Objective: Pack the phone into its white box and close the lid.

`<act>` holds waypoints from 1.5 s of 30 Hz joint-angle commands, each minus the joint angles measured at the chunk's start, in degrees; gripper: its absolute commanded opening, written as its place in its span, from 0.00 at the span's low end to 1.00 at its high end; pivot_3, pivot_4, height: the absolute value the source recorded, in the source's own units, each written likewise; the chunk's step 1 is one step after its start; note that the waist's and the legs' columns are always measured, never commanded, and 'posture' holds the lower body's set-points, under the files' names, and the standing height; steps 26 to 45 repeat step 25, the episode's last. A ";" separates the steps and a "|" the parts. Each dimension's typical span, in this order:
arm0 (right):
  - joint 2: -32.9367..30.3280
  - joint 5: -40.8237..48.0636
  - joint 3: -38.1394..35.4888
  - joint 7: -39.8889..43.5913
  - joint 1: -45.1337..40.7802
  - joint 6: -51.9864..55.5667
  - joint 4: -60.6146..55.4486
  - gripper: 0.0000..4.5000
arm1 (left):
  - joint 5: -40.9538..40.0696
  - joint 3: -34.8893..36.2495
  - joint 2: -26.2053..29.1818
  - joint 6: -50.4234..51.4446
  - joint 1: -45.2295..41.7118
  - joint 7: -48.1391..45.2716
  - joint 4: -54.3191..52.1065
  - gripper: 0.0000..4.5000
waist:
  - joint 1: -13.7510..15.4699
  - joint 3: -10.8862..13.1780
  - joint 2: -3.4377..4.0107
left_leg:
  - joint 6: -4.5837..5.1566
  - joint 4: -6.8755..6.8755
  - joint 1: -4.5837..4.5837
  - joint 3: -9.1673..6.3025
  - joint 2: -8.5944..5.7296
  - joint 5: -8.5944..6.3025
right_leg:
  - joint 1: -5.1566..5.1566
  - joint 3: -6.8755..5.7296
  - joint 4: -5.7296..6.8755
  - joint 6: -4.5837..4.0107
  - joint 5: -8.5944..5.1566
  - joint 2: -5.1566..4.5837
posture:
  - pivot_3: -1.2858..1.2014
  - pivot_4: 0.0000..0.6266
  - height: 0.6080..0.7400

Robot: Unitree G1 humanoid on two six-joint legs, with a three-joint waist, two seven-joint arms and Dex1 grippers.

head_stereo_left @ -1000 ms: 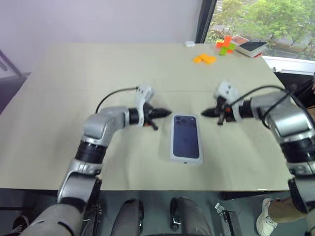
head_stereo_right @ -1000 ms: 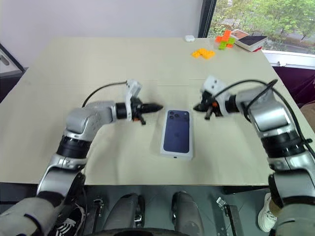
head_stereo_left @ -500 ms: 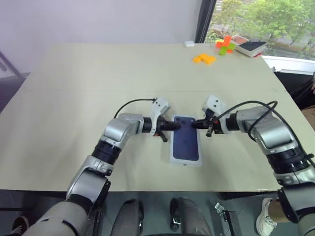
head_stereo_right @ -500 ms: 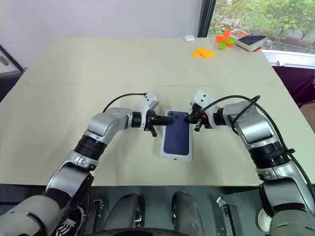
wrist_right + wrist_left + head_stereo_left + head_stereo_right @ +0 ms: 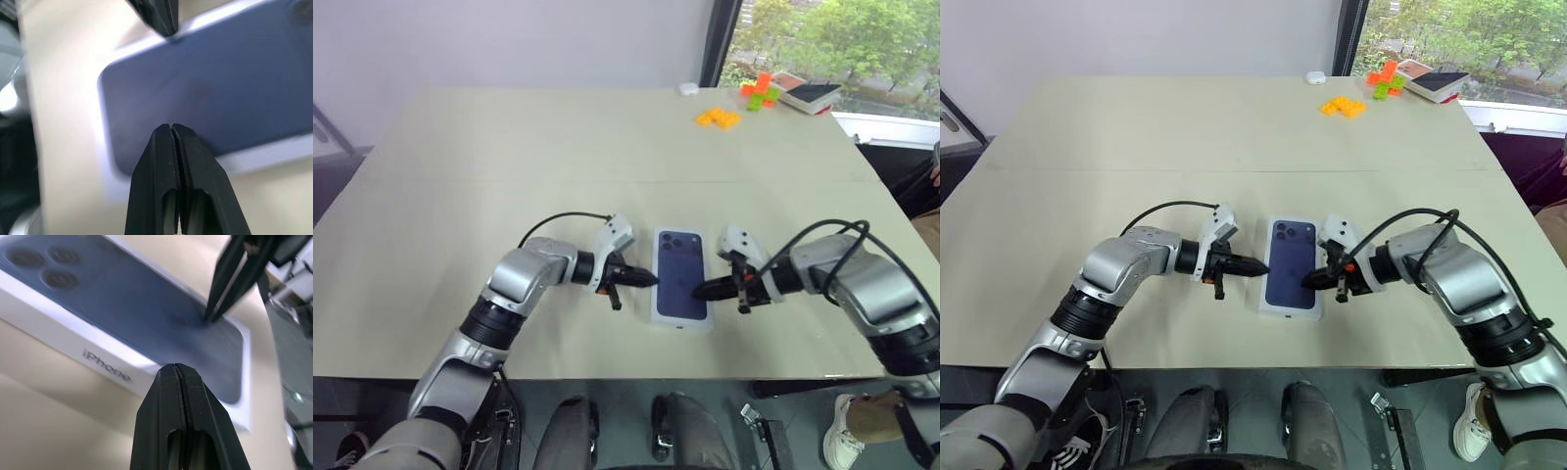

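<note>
Lid [image 5: 682, 275] lies lengthwise away from robot between both pinched-shut hands, left hand [image 5: 649, 280] and right hand [image 5: 699, 290], right tip nearer.

We see a smooth white cardboard lid [image 5: 681, 277] with a satiny dark print, a matt beige bench [image 5: 509, 147] and matt black plastic claws [image 5: 646, 279].
</note>
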 commanded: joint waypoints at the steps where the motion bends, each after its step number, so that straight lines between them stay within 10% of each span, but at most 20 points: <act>1: 3.81 2.31 -9.60 -5.79 -5.18 -3.30 6.60 0.00 | -2.46 9.18 0.64 -3.60 -1.22 3.45 -0.37 0.12 | 0.09 0.00 0.01 | 0.00 -0.01 0.01 -0.01 0.00 0.04 | 0.00 0.00 0.03 0.00 0.02 0.01 | 0.52 0.24 1.00; 9: 6.19 2.30 -13.35 -4.97 -4.26 -15.55 12.44 0.74 | -3.39 18.34 9.07 -11.79 2.09 0.84 1.86 0.93 | 0.41 -0.01 0.01 | -0.04 -0.16 -0.01 0.06 0.03 0.08 | -0.07 -0.04 -0.01 -0.01 0.05 0.08 | 0.52 0.24 1.00; 12: 3.92 3.97 -14.50 -0.91 -2.66 -17.26 12.50 0.99 | -5.99 21.92 13.61 -11.84 7.37 -2.85 -0.91 1.00 | 0.39 0.00 0.02 | -0.01 -0.20 -0.08 0.11 0.03 0.07 | -0.08 -0.04 -0.18 0.01 0.05 0.01 | 0.52 0.24 1.00; 25: -6.84 3.05 -17.48 9.65 9.25 -28.58 12.43 0.99 | -10.37 33.48 24.99 -11.16 32.48 -4.87 -14.09 1.00 | 0.59 0.01 0.04 | 0.13 -0.24 0.00 0.12 0.07 -0.03 | 0.00 -0.04 -0.30 0.03 0.02 -0.06 | 0.52 0.24 1.00; 45: -6.84 3.05 -17.48 9.65 9.25 -28.58 12.43 0.99 | -10.37 33.48 24.99 -11.16 32.48 -4.87 -14.09 1.00 | 0.59 0.01 0.04 | 0.13 -0.24 0.00 0.12 0.07 -0.03 | 0.00 -0.04 -0.30 0.03 0.02 -0.06 | 0.52 0.24 1.00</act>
